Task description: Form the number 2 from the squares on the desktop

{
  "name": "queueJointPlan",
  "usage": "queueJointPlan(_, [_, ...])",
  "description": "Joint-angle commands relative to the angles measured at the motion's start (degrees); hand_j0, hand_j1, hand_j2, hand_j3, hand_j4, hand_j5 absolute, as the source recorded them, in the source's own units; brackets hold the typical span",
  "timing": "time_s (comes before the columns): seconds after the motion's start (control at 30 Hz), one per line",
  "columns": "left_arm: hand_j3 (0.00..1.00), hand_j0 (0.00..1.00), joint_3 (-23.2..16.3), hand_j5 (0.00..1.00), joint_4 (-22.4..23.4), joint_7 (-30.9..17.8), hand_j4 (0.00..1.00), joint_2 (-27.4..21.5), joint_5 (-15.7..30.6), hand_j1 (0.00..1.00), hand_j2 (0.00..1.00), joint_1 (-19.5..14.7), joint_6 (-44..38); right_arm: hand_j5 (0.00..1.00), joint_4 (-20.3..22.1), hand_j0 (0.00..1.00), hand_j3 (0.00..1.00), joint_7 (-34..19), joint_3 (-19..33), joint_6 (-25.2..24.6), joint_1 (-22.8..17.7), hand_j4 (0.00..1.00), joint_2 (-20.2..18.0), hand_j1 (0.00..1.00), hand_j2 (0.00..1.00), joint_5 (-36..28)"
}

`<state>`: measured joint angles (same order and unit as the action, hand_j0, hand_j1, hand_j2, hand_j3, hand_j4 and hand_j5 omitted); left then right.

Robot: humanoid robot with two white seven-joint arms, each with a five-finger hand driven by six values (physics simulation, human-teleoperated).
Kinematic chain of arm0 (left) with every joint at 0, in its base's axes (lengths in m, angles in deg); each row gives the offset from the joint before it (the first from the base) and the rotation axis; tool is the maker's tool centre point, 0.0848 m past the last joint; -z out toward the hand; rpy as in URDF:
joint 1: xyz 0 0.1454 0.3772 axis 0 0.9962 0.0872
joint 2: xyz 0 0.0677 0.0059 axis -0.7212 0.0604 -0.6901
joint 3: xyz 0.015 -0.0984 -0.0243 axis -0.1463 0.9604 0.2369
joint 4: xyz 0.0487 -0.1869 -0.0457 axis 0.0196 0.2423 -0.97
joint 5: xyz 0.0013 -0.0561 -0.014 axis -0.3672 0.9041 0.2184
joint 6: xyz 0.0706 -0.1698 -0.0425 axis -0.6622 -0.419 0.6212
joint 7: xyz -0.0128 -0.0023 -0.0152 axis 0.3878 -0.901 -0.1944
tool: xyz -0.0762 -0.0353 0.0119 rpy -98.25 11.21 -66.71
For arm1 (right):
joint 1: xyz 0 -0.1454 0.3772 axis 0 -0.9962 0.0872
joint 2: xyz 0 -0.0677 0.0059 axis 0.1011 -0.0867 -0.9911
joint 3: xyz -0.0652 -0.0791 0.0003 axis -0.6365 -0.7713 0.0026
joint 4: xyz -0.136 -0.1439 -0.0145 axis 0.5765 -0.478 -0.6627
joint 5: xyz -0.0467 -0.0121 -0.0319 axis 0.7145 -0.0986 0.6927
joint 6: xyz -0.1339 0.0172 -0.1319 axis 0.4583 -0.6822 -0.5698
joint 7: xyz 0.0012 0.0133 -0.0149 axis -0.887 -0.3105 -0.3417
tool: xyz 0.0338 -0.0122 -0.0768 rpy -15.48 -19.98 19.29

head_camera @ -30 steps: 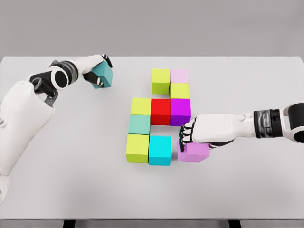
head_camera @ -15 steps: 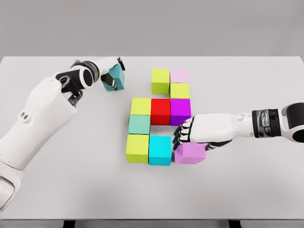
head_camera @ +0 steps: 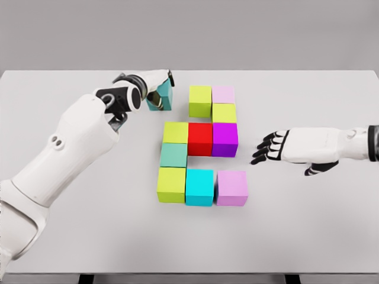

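One teal cube [head_camera: 164,96] (left robot hand [head_camera: 155,89])

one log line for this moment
left hand: holds teal cube | right hand: open, off lilac cube | top-left slot unfilled

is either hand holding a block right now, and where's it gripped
The left hand grips the teal block from above, by its top and sides. The right hand is open, holding nothing.

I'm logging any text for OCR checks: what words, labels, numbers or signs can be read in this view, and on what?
None: no printed text shows anywhere.
The cubes, such as the red cube and the teal cube in the left robot hand, have plain faces.
The table and both white arms carry no readable marks.
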<state>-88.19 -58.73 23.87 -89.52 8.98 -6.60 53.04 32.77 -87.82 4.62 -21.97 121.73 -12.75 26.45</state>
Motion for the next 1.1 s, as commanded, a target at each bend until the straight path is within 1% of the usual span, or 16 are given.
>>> queueJointPlan(0.0, [0.34,0.34,-0.18,0.34,1.46,0.09,0.34,1.26,-0.47,0.34,0.34,0.00,0.14,1.00,0.01,1.00,1.00,0.02,0.15,-0.15,-0.09,1.00,-4.70,1.00,1.00,-0.28])
queueJointPlan(0.13, [0.35,0.35,-0.18,0.35,3.05,0.09,0.35,2.22,-0.65,0.35,0.35,-0.53,0.14,1.00,0.01,1.00,1.00,0.02,-0.90,-0.15,-1.05,1.00,-4.53,1.00,1.00,-0.02])
queueJointPlan(0.2, [0.35,0.35,-0.18,0.35,3.22,0.09,0.35,2.49,-0.65,0.35,0.35,-0.62,0.14,1.00,0.01,1.00,1.00,0.02,-1.16,-0.15,-1.14,1.00,-4.44,1.00,1.00,1.21])
queueJointPlan(0.3, [0.35,0.35,-0.18,0.35,3.57,0.09,0.35,3.10,-0.82,0.35,0.35,-0.62,0.14,1.00,0.01,1.00,1.00,0.02,-3.01,-0.15,-1.32,1.00,-4.44,1.00,1.00,2.35])
queueJointPlan(0.4, [0.36,0.36,-0.18,0.36,3.66,0.09,0.36,3.28,-0.82,0.36,0.36,-0.70,0.14,1.00,0.01,1.00,1.00,0.02,-3.27,-0.15,-2.99,1.00,-4.44,1.00,1.00,4.64])
queueJointPlan(0.6, [0.36,0.36,-0.10,0.36,5.15,0.09,0.36,4.77,-1.44,0.36,0.36,-1.14,0.14,1.00,0.01,1.00,1.00,0.02,-3.36,-0.15,-3.08,1.00,-4.17,1.00,1.00,5.08])
queueJointPlan(0.7, [0.39,0.39,-0.10,0.39,5.33,0.09,0.39,5.21,-1.79,0.39,0.39,-1.14,0.14,1.00,0.01,1.00,1.00,0.02,-3.45,-0.15,-2.99,1.00,-3.03,1.00,1.00,5.08])
queueJointPlan(0.83, [0.40,0.40,-0.10,0.40,5.33,0.09,0.40,5.30,-1.79,0.40,0.40,-1.14,0.14,1.00,0.01,1.00,1.00,0.02,-4.06,-0.15,-2.90,1.00,-1.01,1.00,1.00,5.25])
queueJointPlan(0.9, [0.41,0.41,-0.10,0.41,5.42,0.09,0.41,5.30,-1.79,0.41,0.41,-1.14,0.14,1.00,0.01,1.00,1.00,0.02,-4.15,-0.15,-2.90,1.00,-1.01,1.00,1.00,5.69])
queueJointPlan(0.93, [0.44,0.44,-0.10,0.44,5.95,0.09,0.44,5.30,-1.79,0.44,0.44,-1.14,0.14,1.00,0.01,1.00,1.00,0.02,-4.15,-0.15,-2.90,1.00,-1.01,1.00,1.00,5.69])
queueJointPlan(1.0, [0.44,0.44,-0.10,0.44,6.12,0.09,0.44,5.30,-1.79,0.44,0.44,-1.41,0.14,1.00,0.01,1.00,1.00,0.02,-4.15,-0.15,-2.81,1.00,-0.92,1.00,1.00,5.78])
queueJointPlan(1.07, [0.44,0.44,-0.10,0.44,6.21,0.09,0.44,5.30,-1.88,0.44,0.44,-1.49,0.14,1.00,0.01,1.00,1.00,0.02,-4.15,-0.15,-2.64,1.00,-0.04,1.00,1.00,5.78])
